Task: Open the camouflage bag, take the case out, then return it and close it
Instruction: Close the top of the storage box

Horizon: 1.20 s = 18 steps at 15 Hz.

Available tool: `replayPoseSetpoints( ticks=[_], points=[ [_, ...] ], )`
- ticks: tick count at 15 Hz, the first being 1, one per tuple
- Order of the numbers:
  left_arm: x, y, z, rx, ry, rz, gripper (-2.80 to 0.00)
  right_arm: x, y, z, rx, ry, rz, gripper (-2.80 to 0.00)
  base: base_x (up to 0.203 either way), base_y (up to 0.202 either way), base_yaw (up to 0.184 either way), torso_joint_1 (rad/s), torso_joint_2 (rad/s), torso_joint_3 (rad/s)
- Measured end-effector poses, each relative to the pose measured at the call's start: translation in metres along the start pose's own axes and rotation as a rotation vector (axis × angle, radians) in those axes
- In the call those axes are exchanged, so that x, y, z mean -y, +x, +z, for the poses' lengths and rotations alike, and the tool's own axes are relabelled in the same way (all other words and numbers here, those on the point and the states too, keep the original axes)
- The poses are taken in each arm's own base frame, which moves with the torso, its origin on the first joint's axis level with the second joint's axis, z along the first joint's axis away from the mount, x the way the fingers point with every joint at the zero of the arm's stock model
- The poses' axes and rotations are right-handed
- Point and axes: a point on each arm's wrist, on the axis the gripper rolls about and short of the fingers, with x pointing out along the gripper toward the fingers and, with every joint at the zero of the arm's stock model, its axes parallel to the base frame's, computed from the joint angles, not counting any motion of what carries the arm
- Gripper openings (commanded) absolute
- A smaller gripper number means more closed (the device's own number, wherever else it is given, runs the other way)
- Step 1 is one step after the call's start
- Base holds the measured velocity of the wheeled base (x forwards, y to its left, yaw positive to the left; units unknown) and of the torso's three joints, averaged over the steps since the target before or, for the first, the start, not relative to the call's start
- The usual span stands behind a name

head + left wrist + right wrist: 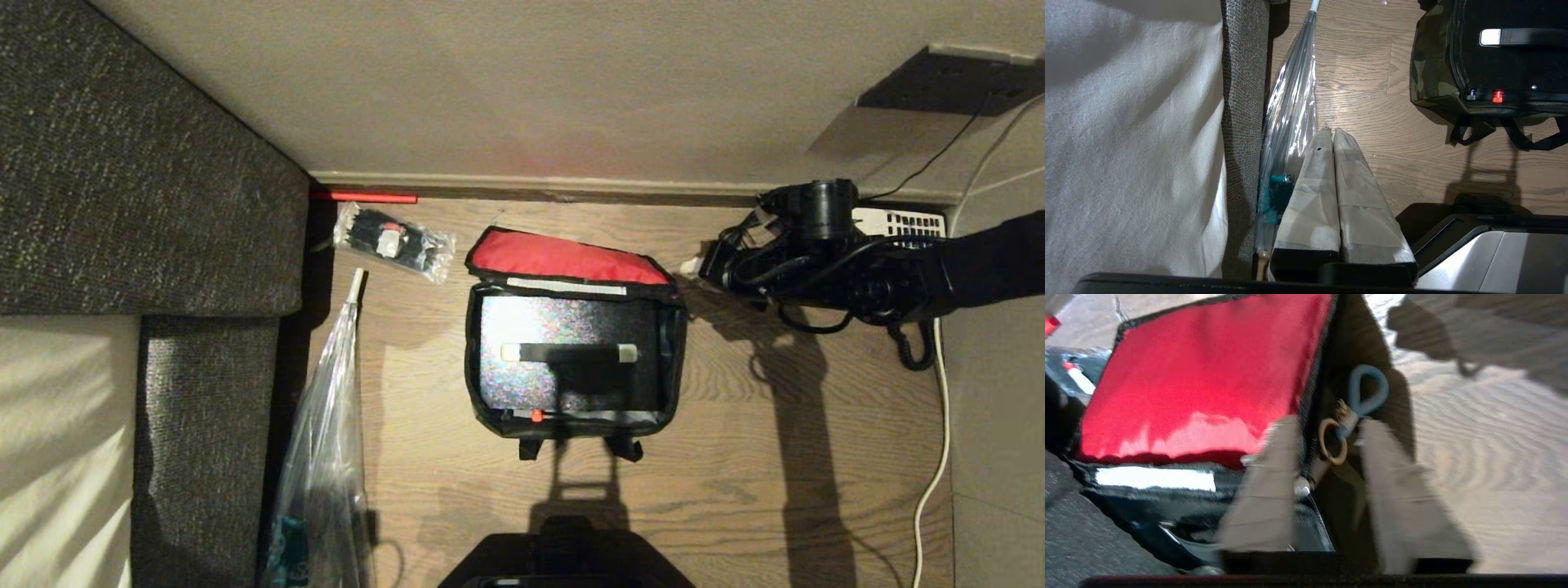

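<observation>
The camouflage bag (471, 359) lies open on the wooden floor, its lid (563, 255) flipped back with the red lining up. Inside lies the flat black case (522, 384), its strap handle (569, 353) with white tabs on top. My right gripper (694, 265) hovers at the bag's far right corner. In the right wrist view it (1327, 422) is open, with the zipper pull's ring (1333, 441) and blue loop (1367, 388) between the fingertips, beside the red lid (1208, 375). My left gripper (1332, 132) is parked, shut and empty, left of the bag (1427, 61).
A grey sofa (122, 163) fills the left side, with a folded clear plastic umbrella (326, 457) along it. A small plastic pack (392, 241) and a red stick (363, 197) lie near the wall. A telephone (898, 222) and a white cable (939, 474) are behind the right arm.
</observation>
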Motion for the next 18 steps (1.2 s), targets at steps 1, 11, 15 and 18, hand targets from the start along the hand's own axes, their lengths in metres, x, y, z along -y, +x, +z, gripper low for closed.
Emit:
replayPoseSetpoints(
  ticks=[1, 11, 15, 18],
  points=[
    [0.0, 0.0, 0.0, 0.0, 0.0, 0.0, -2.8, -0.001, 0.002, 0.002, 0.018, 0.007, 0.012, 0.0, 0.0, 0.0, 0.0, 0.0, 0.0, 0.0],
    [0.0, 0.0, 0.0, 0.0, 0.0, 0.0, -2.8, 0.003, 0.02, -0.001, -0.118, 0.378, 0.171, 0.0, 0.0, 0.0, 0.0, 0.0, 0.0, 0.0],
    [0.0, 0.0, 0.0, 0.0, 0.0, 0.0, -2.8, 0.005, 0.036, 0.0, -0.112, 0.376, 0.179, 0.0, 0.0, 0.0, 0.0, 0.0, 0.0, 0.0],
    [0.0, 0.0, 0.0, 0.0, 0.0, 0.0, -2.8, 0.008, 0.054, 0.002, -0.093, 0.367, 0.191, 0.0, 0.0, 0.0, 0.0, 0.0, 0.0, 0.0]
  ],
)
